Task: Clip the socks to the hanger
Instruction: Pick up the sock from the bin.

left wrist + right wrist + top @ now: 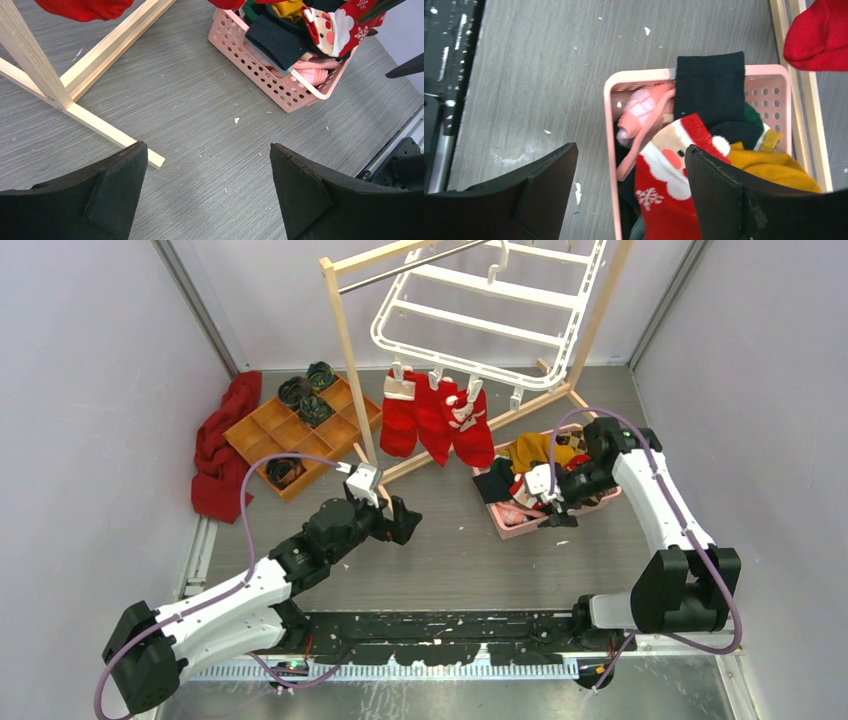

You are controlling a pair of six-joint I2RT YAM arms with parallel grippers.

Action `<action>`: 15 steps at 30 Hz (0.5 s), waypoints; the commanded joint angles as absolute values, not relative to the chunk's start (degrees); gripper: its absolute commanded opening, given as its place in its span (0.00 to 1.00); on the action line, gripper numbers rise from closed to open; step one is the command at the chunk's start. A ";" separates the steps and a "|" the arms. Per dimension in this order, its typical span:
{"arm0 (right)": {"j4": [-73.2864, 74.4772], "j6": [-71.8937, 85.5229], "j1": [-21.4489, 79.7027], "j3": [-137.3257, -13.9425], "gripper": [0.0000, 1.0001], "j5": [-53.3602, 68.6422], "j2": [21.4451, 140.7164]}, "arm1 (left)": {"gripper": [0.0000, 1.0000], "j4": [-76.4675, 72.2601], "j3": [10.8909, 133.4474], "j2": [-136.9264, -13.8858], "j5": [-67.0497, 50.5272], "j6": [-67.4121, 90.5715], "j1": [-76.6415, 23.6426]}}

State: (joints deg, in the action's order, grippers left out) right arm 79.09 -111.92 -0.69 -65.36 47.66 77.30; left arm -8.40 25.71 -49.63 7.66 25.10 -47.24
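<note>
The white hanger [490,310] hangs tilted from the wooden rack's rod. Red socks [435,420] hang from its front clips, some with white patterned cuffs. A pink basket [500,523] on the floor holds mixed socks, with a red Santa-pattern sock [674,195] on top; this sock also shows in the left wrist view [345,25]. My right gripper [631,150] is open and empty, straddling the basket's near rim [610,125] just above the Santa sock. My left gripper [207,150] is open and empty over bare floor, left of the basket [260,70].
The light wooden rack [345,350] has floor bars [100,55] close to my left gripper. A wooden compartment tray [300,425] with rolled dark socks and a dark red cloth [220,450] lie at the back left. Grey walls close in on both sides.
</note>
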 commanded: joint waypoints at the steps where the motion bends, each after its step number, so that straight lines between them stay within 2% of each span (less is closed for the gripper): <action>1: 65.51 -97.35 3.97 -64.75 0.82 44.56 77.81 | 0.92 -12.61 26.84 -49.36 7.86 25.50 -47.02; 6: 53.02 -85.50 7.16 -58.47 0.79 37.83 77.70 | 0.92 -13.30 26.63 -49.64 7.76 26.01 -47.02; 10: 49.48 -80.78 7.28 -56.97 0.68 33.58 77.74 | 0.91 -13.32 26.55 -49.66 7.90 26.10 -46.99; 12: 49.63 -80.00 7.25 -57.16 0.57 32.99 77.58 | 0.91 -13.48 26.63 -49.87 8.00 26.10 -46.93; 15: 52.07 -79.36 7.29 -58.47 0.33 34.26 76.77 | 0.92 -13.95 27.02 -50.50 7.64 25.86 -46.93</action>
